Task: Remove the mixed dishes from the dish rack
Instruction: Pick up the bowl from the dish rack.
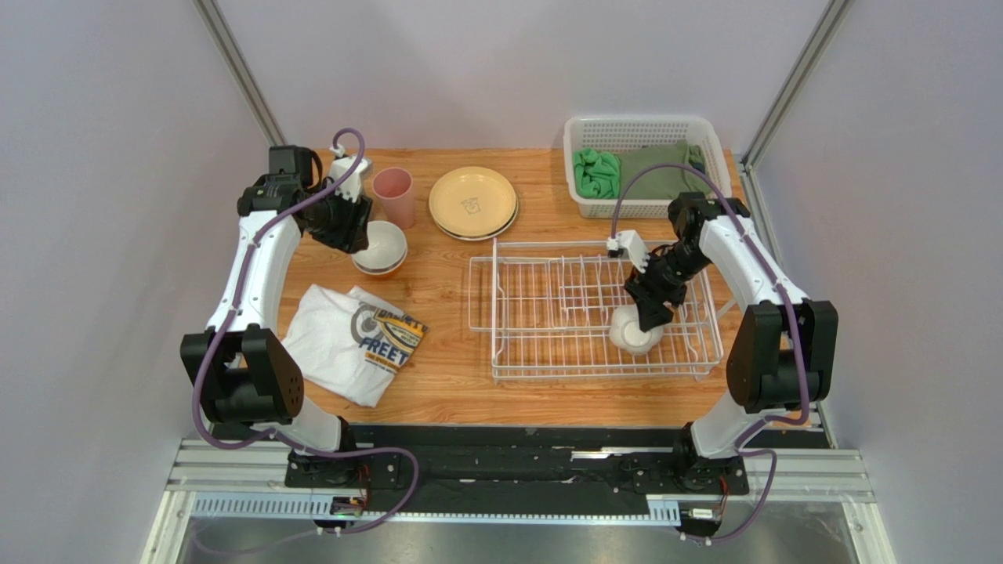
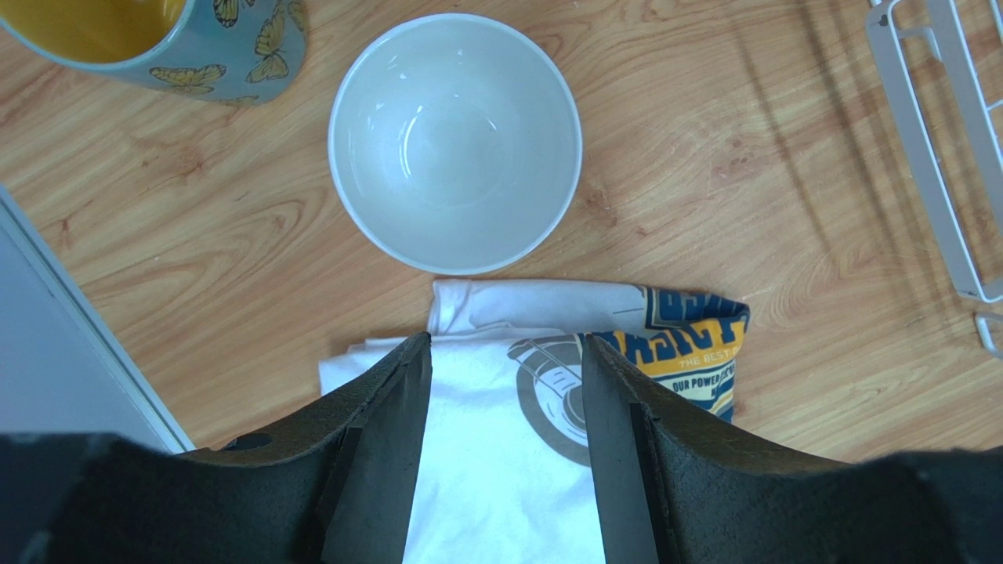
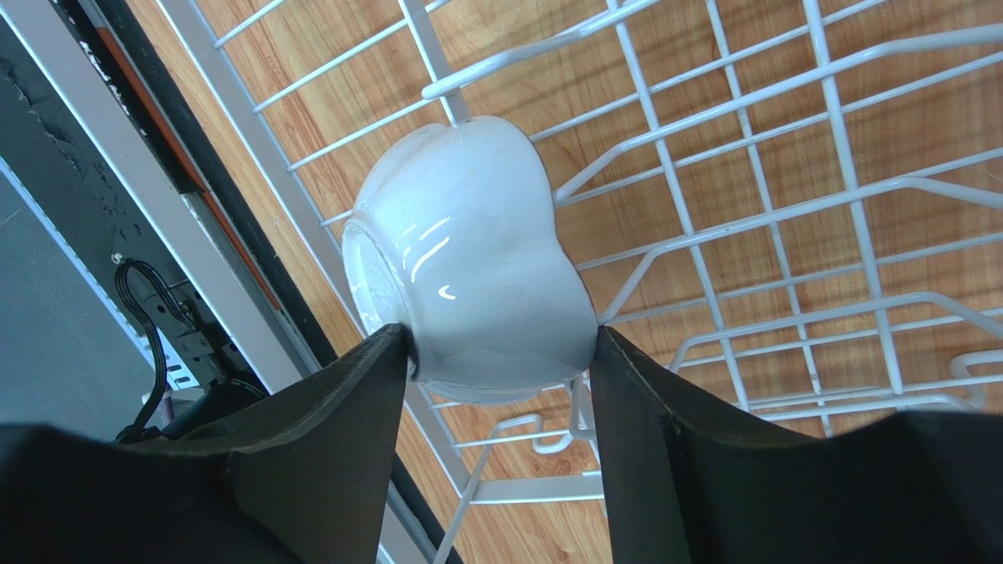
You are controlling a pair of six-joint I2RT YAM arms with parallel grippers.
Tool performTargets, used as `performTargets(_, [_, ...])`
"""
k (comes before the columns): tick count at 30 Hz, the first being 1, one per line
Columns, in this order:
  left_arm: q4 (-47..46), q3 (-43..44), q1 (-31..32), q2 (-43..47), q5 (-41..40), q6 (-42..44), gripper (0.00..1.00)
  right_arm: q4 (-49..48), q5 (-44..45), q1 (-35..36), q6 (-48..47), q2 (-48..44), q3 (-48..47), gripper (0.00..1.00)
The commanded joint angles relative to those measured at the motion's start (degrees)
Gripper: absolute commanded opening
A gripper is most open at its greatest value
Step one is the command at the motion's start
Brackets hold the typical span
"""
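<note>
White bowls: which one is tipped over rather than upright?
The white bowl in the dish rack, tipped over with its base showing, between the right gripper's fingers. The other white bowl sits upright on the table beside the T-shirt.

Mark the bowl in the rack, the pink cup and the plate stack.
bowl in the rack [image 3: 471, 259], right wrist view, its glossy outer side.
pink cup [image 1: 393, 195], top view, its side wall.
plate stack [image 1: 472, 200], top view, centre of top plate.

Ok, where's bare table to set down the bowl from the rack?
Bare wood lies between the T-shirt and the dish rack, and a narrower gap between the plates and the basket. Far left is crowded: pink cup, mug, white bowl.
</note>
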State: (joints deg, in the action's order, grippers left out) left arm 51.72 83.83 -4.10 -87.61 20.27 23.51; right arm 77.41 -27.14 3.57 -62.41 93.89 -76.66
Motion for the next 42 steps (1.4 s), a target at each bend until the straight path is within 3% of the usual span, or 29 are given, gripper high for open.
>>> performTargets(1, [0.4, 1.3, 0.4, 1.8, 1.2, 0.3, 0.59, 7.6, -1.3, 0.3, -0.5, -1.6, -0.1, 0.48])
performTargets(10, [0.5, 1.4, 0.3, 2.2, 1.3, 0.2, 0.59, 9.5, -1.1, 0.3, 0.0, -3.7, -1.7, 0.31])
performTargets(17, [0.7, 1.5, 0.4, 2.5, 1.8, 0.3, 0.59, 10.0, -1.3, 0.6, 0.3, -4.4, -0.8, 0.01])
performTargets(34, [1.8, 2.4, 0.3, 3.9, 2.8, 0.0, 0.59, 13.4, -3.2, 1.5, -0.3, -7.8, -1.6, 0.0])
performTargets(42, [3.4, 2.9, 2.7, 6.0, 11.4, -0.1, 0.57, 12.9, -1.9, 2.9, 2.9, -11.4, -6.2, 0.0])
